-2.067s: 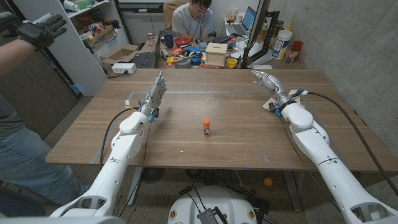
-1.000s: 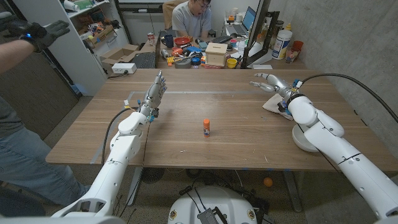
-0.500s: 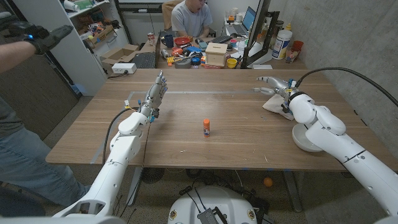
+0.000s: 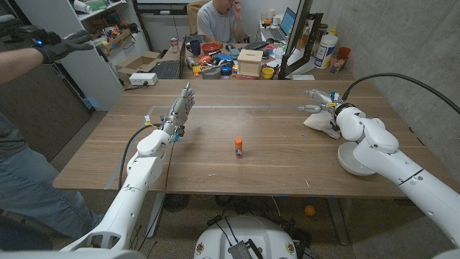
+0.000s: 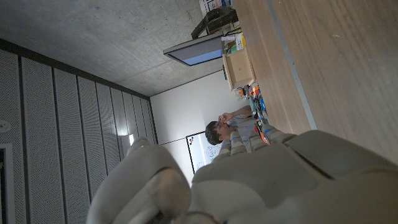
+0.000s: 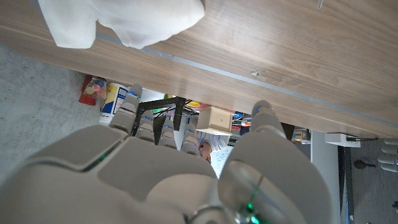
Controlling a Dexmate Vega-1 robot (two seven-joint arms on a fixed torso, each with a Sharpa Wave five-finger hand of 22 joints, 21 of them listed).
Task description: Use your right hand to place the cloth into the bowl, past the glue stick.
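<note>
The robot's right hand (image 4: 321,98) hovers over the far right part of the wooden tabletop (image 4: 215,169), fingers spread and reaching toward the far edge, holding nothing. The white cloth (image 4: 315,119) lies crumpled on the tabletop just under and beside the wrist of that hand, on the side nearer the robot; whether hand and cloth touch cannot be told from the head view. In the right wrist view the cloth (image 6: 118,22) sits on the wood beyond the fingertips (image 6: 132,94), apart from them, with the right hand (image 6: 180,174) seen from behind and its fingers parted. The white bowl (image 4: 353,160) stands near the right edge of the tabletop, closer to the robot than the cloth, partly covered by the right forearm. The orange-capped glue stick (image 4: 238,147) stands upright near the middle of the tabletop, well apart from cloth and bowl. The left hand (image 4: 181,108) stands on its edge over the far left part of the tabletop, fingers straight and together, empty; the left wrist view shows its back (image 5: 249,186). A person (image 4: 219,21) sits at a cluttered desk behind the table, and a gloved hand (image 4: 54,43) reaches in at the upper left.
</note>
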